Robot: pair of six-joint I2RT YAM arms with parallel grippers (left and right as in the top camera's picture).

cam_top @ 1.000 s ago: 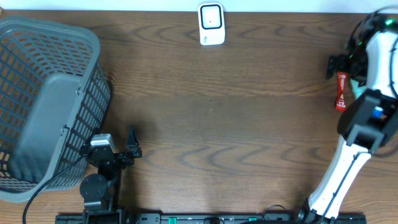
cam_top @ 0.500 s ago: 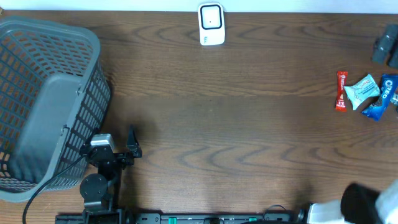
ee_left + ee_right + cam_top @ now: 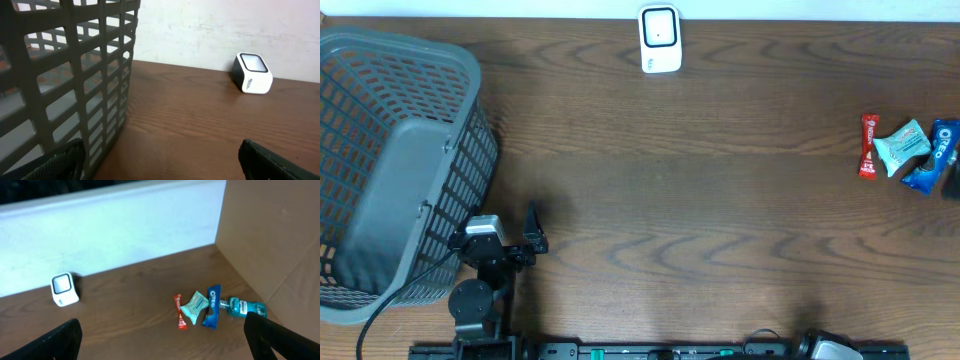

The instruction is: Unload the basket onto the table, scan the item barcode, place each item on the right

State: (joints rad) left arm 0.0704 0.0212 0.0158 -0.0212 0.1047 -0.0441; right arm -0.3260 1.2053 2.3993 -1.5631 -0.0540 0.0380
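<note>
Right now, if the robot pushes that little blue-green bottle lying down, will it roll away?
Probably: the bottle lies on its side and looks rounded, so a sideways nudge could roll it. Its see-through body looks full of liquid, so it is likely heavy for its size, and smooth, maybe slippery.

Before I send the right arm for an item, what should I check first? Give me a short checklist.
1. Right gripper open and empty: ok.
2. Left gripper open, empty, parked by the basket: ok.
3. Scanner upright at the far edge, nothing in front of it: ok.
4. Items in the right wrist view, red bar, teal packet, Oreo pack, bottle: ok.
5. Room to grip one item alone: not ok, they lie bunched together; the red bar on the outside looks easiest.
6. Barcode facing up on any item: cannot tell.
</note>
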